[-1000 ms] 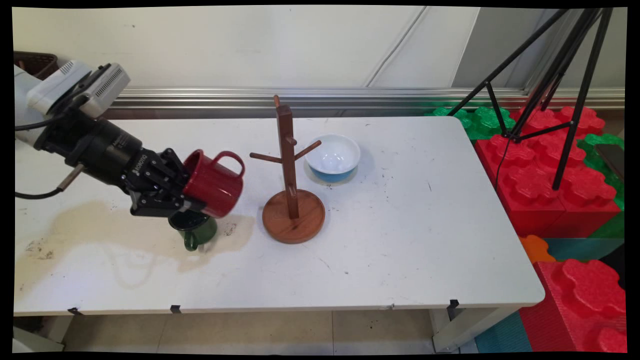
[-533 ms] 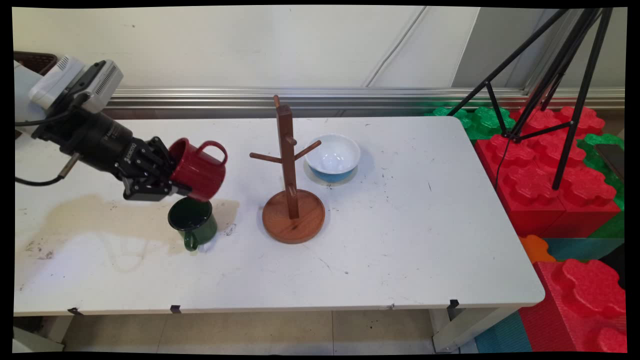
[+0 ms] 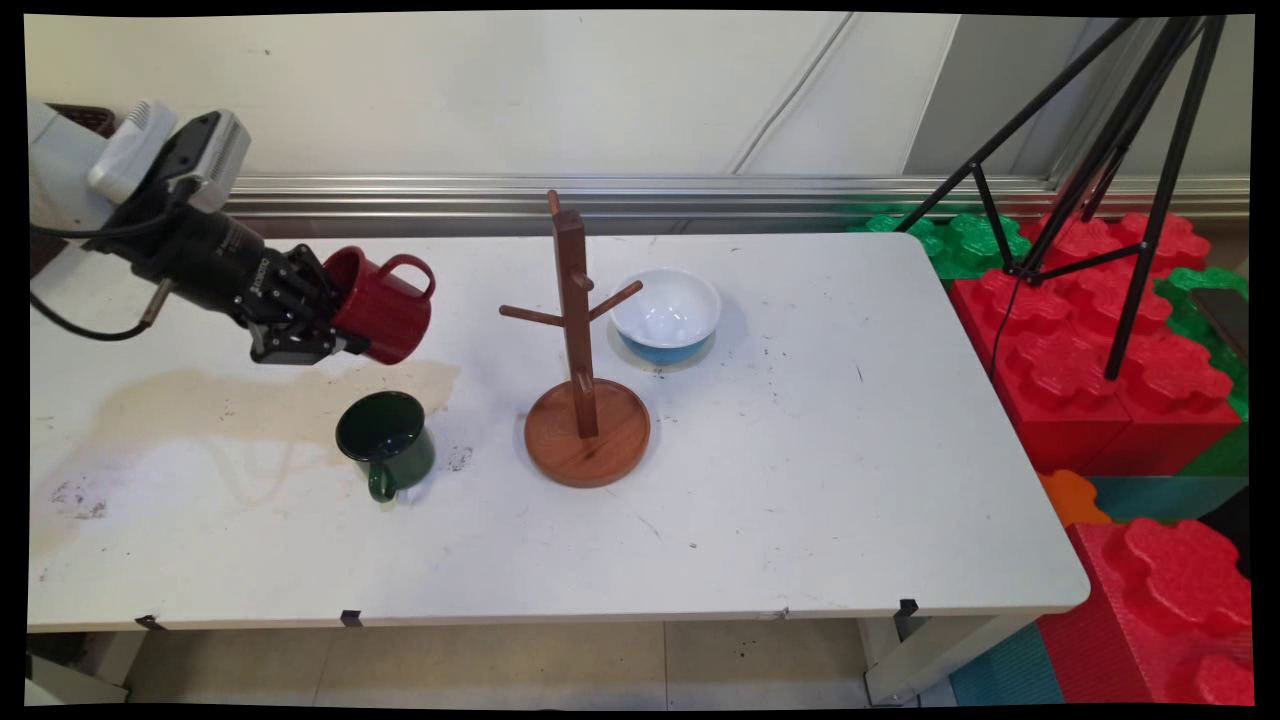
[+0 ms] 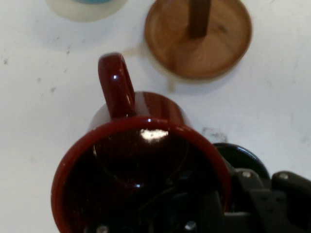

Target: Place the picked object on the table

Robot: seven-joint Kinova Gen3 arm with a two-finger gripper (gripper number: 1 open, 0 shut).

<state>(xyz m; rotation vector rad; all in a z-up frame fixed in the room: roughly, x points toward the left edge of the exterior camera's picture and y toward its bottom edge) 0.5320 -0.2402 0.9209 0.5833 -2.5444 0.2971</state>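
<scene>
My gripper (image 3: 335, 330) is shut on the rim of a dark red mug (image 3: 385, 306), held tilted in the air over the table's left part, handle up. In the hand view the red mug (image 4: 141, 165) fills the middle, mouth toward the camera, with one finger inside it. A dark green mug (image 3: 385, 443) stands upright on the table below and in front of the held mug; its rim (image 4: 240, 158) peeks out beside the red one. A wooden mug tree (image 3: 580, 340) with a round base (image 4: 199, 39) stands to the right.
A white and blue bowl (image 3: 667, 315) sits behind the mug tree. The arm's brownish shadow falls over the table's left part. Red and green foam blocks (image 3: 1100, 350) and a black tripod (image 3: 1100, 150) stand off the table's right end.
The gripper has carried the red mug back and to the left, away from the green mug, which now shows fully. Nothing else has moved.
</scene>
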